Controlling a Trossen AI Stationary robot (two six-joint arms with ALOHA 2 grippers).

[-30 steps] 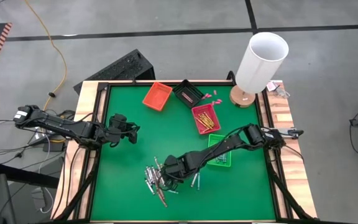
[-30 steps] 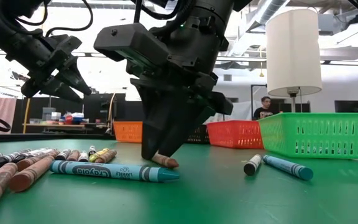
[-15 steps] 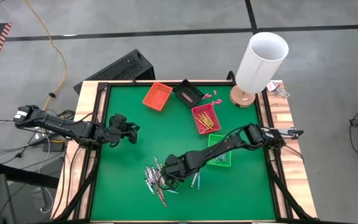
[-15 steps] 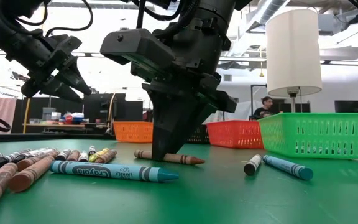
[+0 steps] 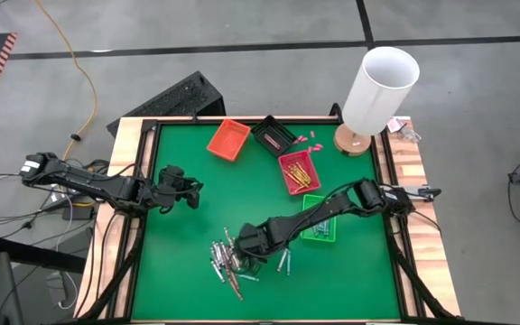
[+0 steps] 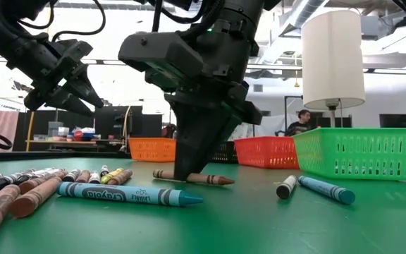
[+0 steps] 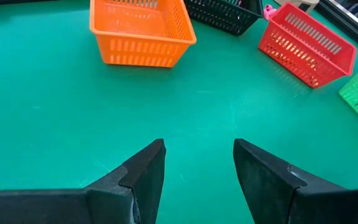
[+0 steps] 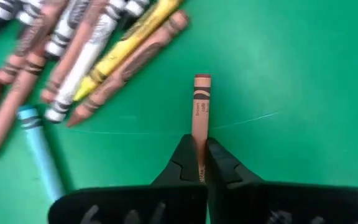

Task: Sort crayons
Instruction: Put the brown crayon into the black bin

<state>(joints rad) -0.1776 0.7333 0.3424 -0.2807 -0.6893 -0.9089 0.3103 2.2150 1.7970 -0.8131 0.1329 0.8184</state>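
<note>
Several crayons (image 5: pixel 224 264) lie in a loose pile on the green table, at its near middle; they also show as mixed sticks (image 8: pixel 73 56). My right gripper (image 5: pixel 244 242) stands at the pile's far right side, shut on a single brown crayon (image 6: pixel 206 178) that is apart from the rest. A light blue crayon (image 6: pixel 129 194) lies in front of it. My left gripper (image 5: pixel 193 191) hangs open above the table's left half, with nothing between its fingers (image 7: pixel 145 171). My right gripper pinches the brown crayon's two long sides (image 8: pixel 200 134) between its two fingers, away from the crayon's far end (image 8: pixel 202 79). The fingers come steeply from above and lie across the crayon. The crayon is just above the table (image 6: pixel 217 180).
At the far side stand an orange basket (image 5: pixel 228 138) and a black one (image 5: pixel 272 135). A red basket (image 5: pixel 298 171) holds crayons, and a green one (image 5: pixel 319 219) stands toward the right. A white lamp (image 5: pixel 377 86) stands at the far right corner. Two loose crayons (image 6: pixel 323 188) lie near the green basket.
My right gripper has shut on the brown crayon. The crayon has swung round on the table, from end-on to the low camera to lying across its view. The gripper has stayed over the same spot.
</note>
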